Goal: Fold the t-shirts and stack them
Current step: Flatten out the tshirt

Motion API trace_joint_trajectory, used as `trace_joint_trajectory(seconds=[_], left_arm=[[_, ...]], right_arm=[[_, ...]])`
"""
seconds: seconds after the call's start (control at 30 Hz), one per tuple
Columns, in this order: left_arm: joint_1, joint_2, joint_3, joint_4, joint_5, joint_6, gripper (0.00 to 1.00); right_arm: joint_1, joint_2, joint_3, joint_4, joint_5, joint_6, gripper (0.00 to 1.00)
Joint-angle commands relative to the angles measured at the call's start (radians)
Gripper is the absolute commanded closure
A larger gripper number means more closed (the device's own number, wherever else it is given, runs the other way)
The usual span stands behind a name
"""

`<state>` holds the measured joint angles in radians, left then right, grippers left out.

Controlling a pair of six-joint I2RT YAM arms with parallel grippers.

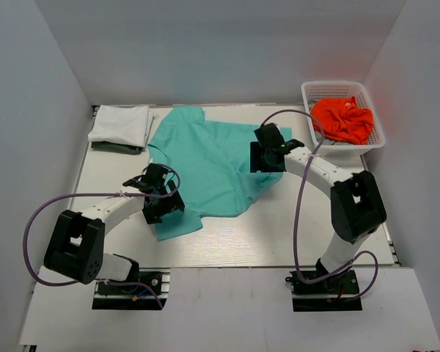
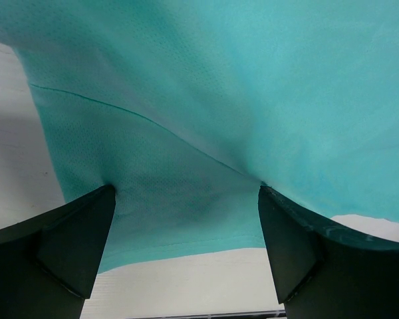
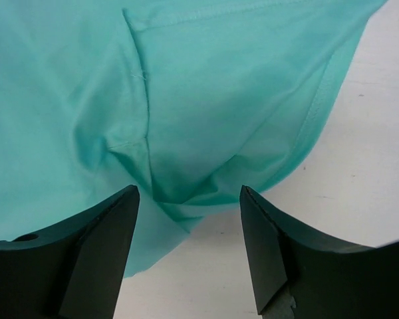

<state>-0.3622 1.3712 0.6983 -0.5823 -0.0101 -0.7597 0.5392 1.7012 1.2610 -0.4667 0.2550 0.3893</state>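
Inside a robotics lab test cell, a white desk (image 1: 227, 246) stands boxed in on three sides by plain grey panels (image 1: 227, 44). The left arm (image 1: 81, 242) and the right arm (image 1: 356, 205), both black and white, are bolted at the desk's near edge, and a purple cable (image 1: 296, 220) loops from each. A white mesh basket (image 1: 334, 83) sits at the far right corner, a folded white t-shirt (image 1: 121, 123) lies at the far left corner, and a teal t-shirt (image 1: 213, 161) is spread mid-desk.

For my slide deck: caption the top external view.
Left end effector and right end effector at teal t-shirt; orange t-shirt in basket.
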Motion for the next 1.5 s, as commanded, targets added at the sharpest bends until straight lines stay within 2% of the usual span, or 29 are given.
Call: trace_joint_trajectory(seconds=[0.0,0.1,0.2,0.53,0.57,0.6,0.7,0.83,0.9,0.93,0.97,1.03,1.07,1.13,1.17,1.23,1.27,1.3,1.37,1.43,1.47], left_arm=[[-0.001,0.02,0.001,0.027,0.009,-0.003,0.01],[-0.001,0.031,0.001,0.018,-0.001,-0.013,0.01],[-0.001,0.031,0.001,0.009,-0.01,-0.013,0.01],[-0.001,0.009,0.001,-0.022,-0.028,-0.023,0.01],[-0.001,0.009,0.001,-0.031,-0.028,-0.023,0.01],[-0.001,0.009,0.001,-0.031,-0.037,-0.023,0.01],[-0.001,0.009,0.001,-0.031,-0.037,-0.023,0.01],[-0.001,0.009,0.001,-0.04,-0.037,-0.032,0.01],[-0.001,0.009,-0.008,-0.04,-0.057,-0.032,0.01],[-0.001,0.009,-0.008,-0.051,-0.057,-0.042,0.01],[-0.001,0.009,-0.008,-0.06,-0.066,-0.052,0.13],[-0.001,0.009,-0.019,-0.06,-0.067,-0.061,0.29],[-0.001,0.018,-0.029,-0.06,-0.067,-0.061,0.47],[-0.001,0.028,-0.04,-0.05,-0.067,-0.07,0.63],[-0.001,0.04,-0.051,-0.05,-0.067,-0.07,0.75],[-0.001,0.06,-0.06,-0.05,-0.079,-0.079,0.87],[-0.001,0.08,-0.06,-0.065,-0.089,-0.095,0.94],[-0.001,0.089,-0.06,-0.074,-0.09,-0.104,0.98],[-0.001,0.101,-0.06,-0.086,-0.09,-0.118,1.0],[-0.001,0.101,-0.078,-0.096,-0.09,-0.127,1.0],[-0.001,0.086,-0.079,-0.096,-0.1,-0.127,1.0]], right_arm=[[0.011,0.07,0.034,0.0,0.004,-0.041,0.32],[0.025,0.089,0.025,0.029,-0.118,-0.082,0.36],[0.05,0.089,-0.018,0.068,-0.164,-0.115,0.36],[0.09,0.153,-0.008,0.12,-0.149,-0.127,0.36],[0.088,0.166,-0.006,0.119,-0.143,-0.115,0.39],[0.088,0.173,0.0,0.12,-0.145,-0.11,0.49],[0.088,0.199,0.024,0.094,-0.126,-0.089,0.67],[0.09,0.178,0.034,0.062,-0.074,-0.076,0.85],[0.087,0.126,0.031,0.027,-0.02,-0.049,0.87],[0.088,0.112,0.031,0.01,0.001,-0.021,0.92],[0.085,0.098,0.034,-0.066,0.065,-0.003,0.93],[0.085,0.043,0.026,-0.127,0.116,0.067,0.95],[0.084,0.035,0.02,-0.224,0.185,0.088,0.95],[0.084,-0.018,-0.015,-0.327,0.217,0.176,0.95],[0.081,-0.044,-0.041,-0.378,0.222,0.192,0.93],[0.084,-0.099,-0.066,-0.455,0.237,0.273,0.93],[0.082,-0.116,-0.116,-0.501,0.248,0.301,0.9],[0.076,-0.132,-0.136,-0.538,0.269,0.366,0.86],[0.071,-0.208,-0.229,-0.569,0.268,0.477,0.69],[0.065,-0.288,-0.281,-0.607,0.219,0.549,0.68],[0.065,-0.31,-0.36,-0.607,0.207,0.569,0.6]])
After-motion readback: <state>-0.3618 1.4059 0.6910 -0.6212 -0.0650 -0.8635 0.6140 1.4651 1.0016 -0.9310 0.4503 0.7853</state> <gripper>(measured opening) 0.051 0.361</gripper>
